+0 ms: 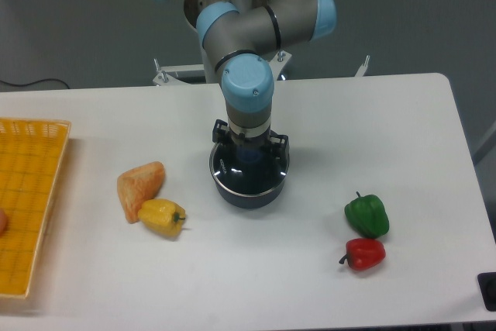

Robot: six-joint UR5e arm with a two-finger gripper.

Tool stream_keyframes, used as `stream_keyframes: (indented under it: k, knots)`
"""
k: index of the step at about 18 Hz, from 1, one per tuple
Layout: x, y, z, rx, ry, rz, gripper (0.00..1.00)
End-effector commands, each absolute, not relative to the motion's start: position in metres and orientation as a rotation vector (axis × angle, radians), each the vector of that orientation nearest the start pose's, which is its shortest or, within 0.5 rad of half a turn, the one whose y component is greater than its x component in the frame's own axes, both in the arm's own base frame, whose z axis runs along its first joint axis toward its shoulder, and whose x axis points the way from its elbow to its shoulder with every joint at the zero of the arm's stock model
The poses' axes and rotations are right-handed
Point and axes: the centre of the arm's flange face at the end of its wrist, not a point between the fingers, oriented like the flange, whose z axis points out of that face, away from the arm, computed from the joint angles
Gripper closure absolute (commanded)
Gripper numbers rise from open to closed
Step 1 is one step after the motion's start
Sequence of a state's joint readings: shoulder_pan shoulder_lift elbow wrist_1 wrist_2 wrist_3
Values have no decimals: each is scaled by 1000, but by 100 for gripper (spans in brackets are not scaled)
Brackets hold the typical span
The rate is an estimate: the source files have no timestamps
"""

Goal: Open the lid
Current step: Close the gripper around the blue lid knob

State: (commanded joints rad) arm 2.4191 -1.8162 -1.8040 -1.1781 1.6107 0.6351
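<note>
The lid (246, 177) is seen at the centre of the frame, seated on the dark blue saucepan (248, 191); its thin rim and much of its dark glass are made out below the arm. As a glass disc it is judged stiff, smooth, breakable and moderately heavy, so the blue centre knob is taken as the sensible hold, not the slippery rim. The tool (249, 154) is lowered over that knob; it is open, not closed on it. Peppers lie at lower right on the table (403, 122).
</note>
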Motion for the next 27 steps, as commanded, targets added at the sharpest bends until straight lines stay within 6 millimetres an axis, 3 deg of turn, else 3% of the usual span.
stream_keyframes:
  k: [7, 8, 19, 21, 27]
  knots:
    - [-320, 456, 286, -3216, -321, -49, 4]
    - [-320, 456, 286, -3218, -321, -50, 12]
    - [-321, 456, 286, -3214, -321, -52, 23]
    - [-321, 456, 286, -3213, -321, -54, 35]
    - [-321, 456, 287, -3211, -316, -55, 41]
